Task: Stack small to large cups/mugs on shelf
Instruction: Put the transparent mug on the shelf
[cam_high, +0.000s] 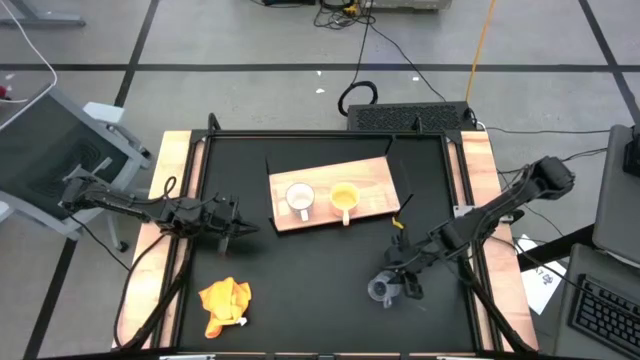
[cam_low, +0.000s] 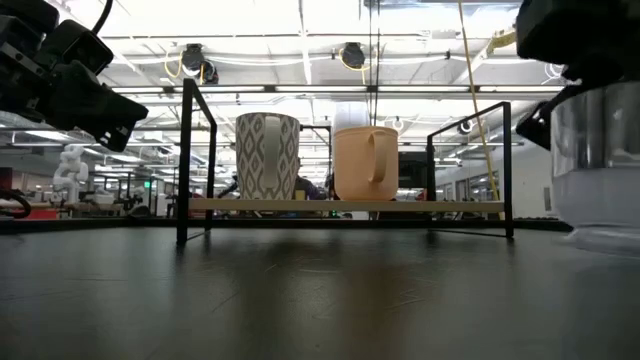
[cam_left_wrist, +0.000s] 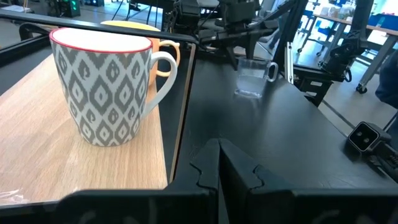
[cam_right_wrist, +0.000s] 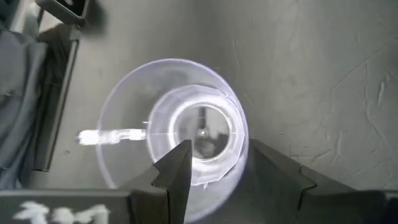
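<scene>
1. 2 of the 3 cups already stand on the shelf (cam_high: 335, 180): the white cup (cam_high: 300, 199) with its grey diamond pattern and the yellow-orange cup (cam_high: 344, 197), upright and just beside each other but not nested.
2. We judge the task early on: no cup sits inside another, so all the stacking is left to do.
3. The clear glass cup (cam_right_wrist: 177, 137) is still down on the black counter (cam_high: 310, 290), well apart from the shelf, toward our right arm's side.
4. Our right gripper (cam_right_wrist: 217, 168) is directly over that glass cup, its fingers spread, 1 over the cup's opening and 1 outside the wall; they do not yet pinch the rim.
5. Our left gripper (cam_left_wrist: 217, 163) waits near the shelf's left end, pointing at the white cup, its fingers pressed together and holding nothing.
6. Contents: the glass cup looks empty from above. From the high view the white and yellow-orange cups also seem to hold nothing.
7. An orange-yellow cloth (cam_high: 224, 303) lies crumpled on the counter, not part of the job.
</scene>
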